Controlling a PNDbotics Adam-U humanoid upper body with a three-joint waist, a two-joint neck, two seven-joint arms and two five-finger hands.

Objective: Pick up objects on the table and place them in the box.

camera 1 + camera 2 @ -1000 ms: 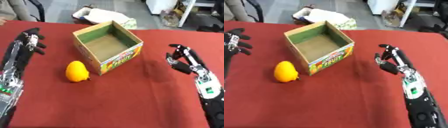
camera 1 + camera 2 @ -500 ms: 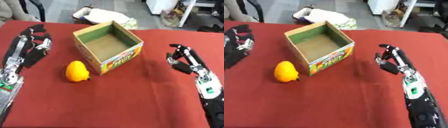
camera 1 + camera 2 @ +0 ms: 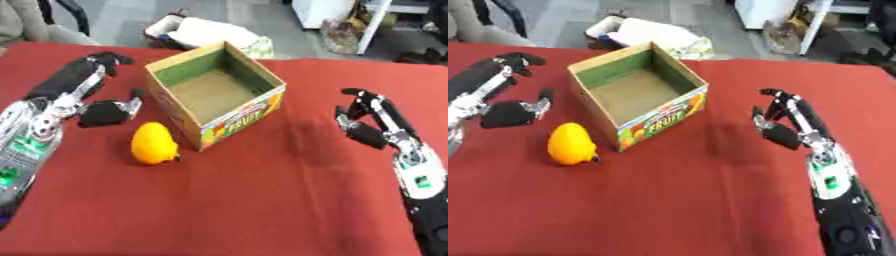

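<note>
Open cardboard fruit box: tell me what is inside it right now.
Nothing shows inside the open cardboard fruit box: only its bare brown floor and green inner walls. The near wall covers a strip of floor along the near edge. The yellow rounded fruit lies outside on the red tablecloth.

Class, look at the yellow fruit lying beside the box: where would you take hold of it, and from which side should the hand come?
Grip the yellow fruit round its broad middle, coming from above and its left. It stands clear on that side, where the open left hand is near; the box wall crowds its right side, and its dark-tipped lower end narrows.
</note>
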